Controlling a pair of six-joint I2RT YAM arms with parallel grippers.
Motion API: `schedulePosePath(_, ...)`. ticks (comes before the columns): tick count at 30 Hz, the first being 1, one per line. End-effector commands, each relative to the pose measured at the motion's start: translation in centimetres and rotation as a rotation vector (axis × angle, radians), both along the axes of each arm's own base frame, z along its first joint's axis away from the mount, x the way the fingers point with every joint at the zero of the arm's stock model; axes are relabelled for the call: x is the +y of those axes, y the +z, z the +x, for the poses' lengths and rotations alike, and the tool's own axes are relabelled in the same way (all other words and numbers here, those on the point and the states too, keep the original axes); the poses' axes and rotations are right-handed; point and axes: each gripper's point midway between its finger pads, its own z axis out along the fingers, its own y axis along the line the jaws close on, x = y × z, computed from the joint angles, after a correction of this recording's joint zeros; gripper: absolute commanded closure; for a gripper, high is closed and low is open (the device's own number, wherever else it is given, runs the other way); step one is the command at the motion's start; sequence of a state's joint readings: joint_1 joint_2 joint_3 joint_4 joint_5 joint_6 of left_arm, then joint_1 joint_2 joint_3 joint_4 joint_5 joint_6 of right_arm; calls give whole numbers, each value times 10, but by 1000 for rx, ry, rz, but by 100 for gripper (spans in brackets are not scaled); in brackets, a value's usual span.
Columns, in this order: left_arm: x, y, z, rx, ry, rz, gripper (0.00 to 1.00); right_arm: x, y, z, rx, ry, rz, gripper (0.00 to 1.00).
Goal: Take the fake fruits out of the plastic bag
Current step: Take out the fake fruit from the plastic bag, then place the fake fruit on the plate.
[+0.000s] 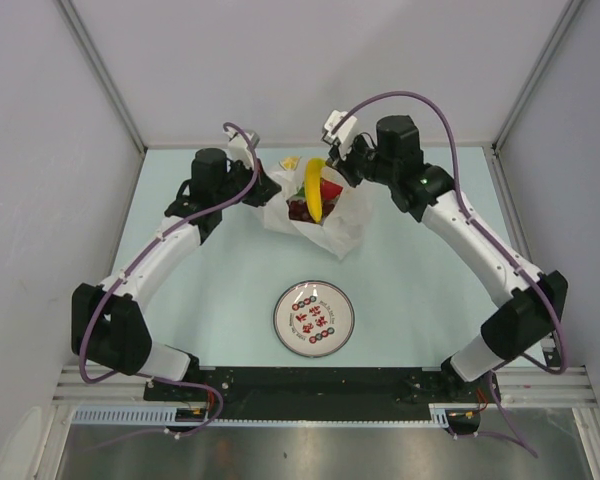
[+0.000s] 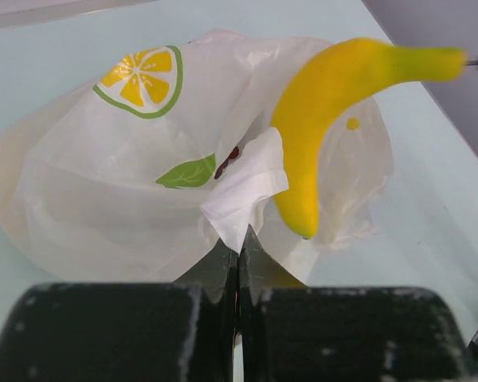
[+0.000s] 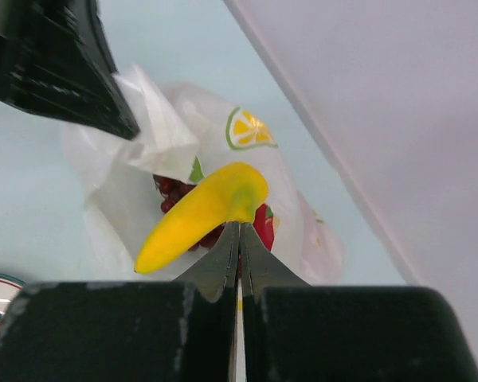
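Note:
The translucent white plastic bag lies crumpled at the back middle of the table, with a lemon-slice print. My left gripper is shut on a fold of the bag's rim. My right gripper is shut on the stem end of the yellow banana, which hangs above the bag's mouth. Dark purple-red grapes and a red fruit lie inside the bag. The left gripper's black body shows in the right wrist view.
A round white plate with red marks lies in front of the bag, toward the arm bases. Grey walls enclose the table on the left, back and right, with the back wall close behind the bag.

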State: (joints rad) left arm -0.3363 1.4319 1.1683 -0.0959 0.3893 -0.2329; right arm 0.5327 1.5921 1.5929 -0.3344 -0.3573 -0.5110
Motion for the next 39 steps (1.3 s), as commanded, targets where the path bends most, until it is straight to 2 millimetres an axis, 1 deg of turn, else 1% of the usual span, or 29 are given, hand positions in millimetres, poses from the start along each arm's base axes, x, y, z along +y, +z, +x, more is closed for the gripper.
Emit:
schedulePosePath(1, -3, 23, -1, -40, -4, -20, 100, 9, 57, -35, -78, 19, 84, 100)
schedulePosePath(4, -1, 20, 0, -71, -19, 23, 100, 10, 68, -61, -49, 63, 121, 100)
schedulePosePath(6, 1, 14, 2, -65, -28, 67, 100, 8, 74, -85, -29, 115, 166, 100)
schedulePosePath(7, 6, 5, 0, -69, -51, 129, 100, 6, 80, -94, 16, 113, 218, 100)
schedulePosePath(8, 12, 11, 2, -90, -24, 162, 100, 6, 82, -106, 62, 134, 244, 100)
schedulePosePath(9, 16, 10, 1, -94, -30, 192, 100, 4, 84, -115, 108, 143, 273, 100)
schedulePosePath(10, 21, 3, -5, -111, -82, 277, 100, 1, 84, -132, 204, 142, 330, 100)
schedulePosePath(12, 29, -1, -6, -121, -93, 343, 100, 8, 72, -164, 331, 220, 353, 100)
schedulePosePath(13, 35, -3, -5, -121, -87, 361, 100, 9, 59, -179, 380, 244, 347, 100)
schedulePosePath(14, 36, -8, -7, -110, -92, 355, 99, 17, 53, -196, 400, 285, 335, 100)
schedulePosePath(16, 42, 2, -4, -132, -50, 303, 100, 19, 44, -207, 425, 300, 336, 100)
schedulePosePath(17, 43, -1, -6, -124, -43, 290, 100, 21, 32, -209, 459, 302, 329, 100)
schedulePosePath(19, 37, 9, -13, -144, -63, 241, 100, 26, 15, -217, 527, 319, 322, 100)
schedulePosePath(20, 36, 6, -16, -138, -75, 231, 100, 27, 8, -217, 570, 307, 336, 100)
schedulePosePath(21, 34, 11, -21, -139, -81, 205, 100, 27, 4, -219, 605, 299, 351, 100)
schedulePosePath(22, 34, 12, -23, -135, -74, 195, 100, 28, 1, -224, 645, 311, 362, 100)
schedulePosePath(23, 34, 9, -26, -124, -77, 189, 100, 30, -11, -228, 694, 319, 366, 100)
schedulePosePath(24, 34, 13, -29, -131, -75, 183, 100, 33, -16, -236, 763, 320, 379, 100)
schedulePosePath(25, 34, 12, -31, -127, -76, 182, 100, 36, -20, -240, 783, 334, 390, 100)
schedulePosePath(26, 35, 9, -34, -120, -81, 184, 100, 37, -37, -244, 837, 327, 379, 100)
schedulePosePath(28, 35, 7, -36, -120, -89, 191, 100, 43, -48, -250, 878, 342, 383, 100)
schedulePosePath(29, 36, 1, -37, -110, -88, 196, 100, 46, -53, -252, 890, 346, 384, 100)
schedulePosePath(30, 36, 1, -37, -113, -83, 189, 100, 47, -69, -253, 928, 333, 369, 100)
schedulePosePath(32, 37, -7, -39, -105, -81, 193, 100, 54, -79, -255, 962, 337, 371, 100)
schedulePosePath(33, 37, -9, -40, -103, -83, 193, 100, 57, -94, -257, 1005, 328, 354, 100)
schedulePosePath(34, 36, -12, -42, -95, -93, 189, 100, 63, -94, -257, 1007, 344, 373, 100)
schedulePosePath(36, 36, -17, -44, -84, -97, 190, 100, 71, -107, -255, 1037, 339, 365, 100)
schedulePosePath(37, 36, -20, -45, -77, -98, 192, 100, 76, -107, -255, 1049, 346, 376, 100)
schedulePosePath(39, 36, -19, -48, -77, -101, 189, 99, 83, -113, -257, 1072, 362, 372, 100)
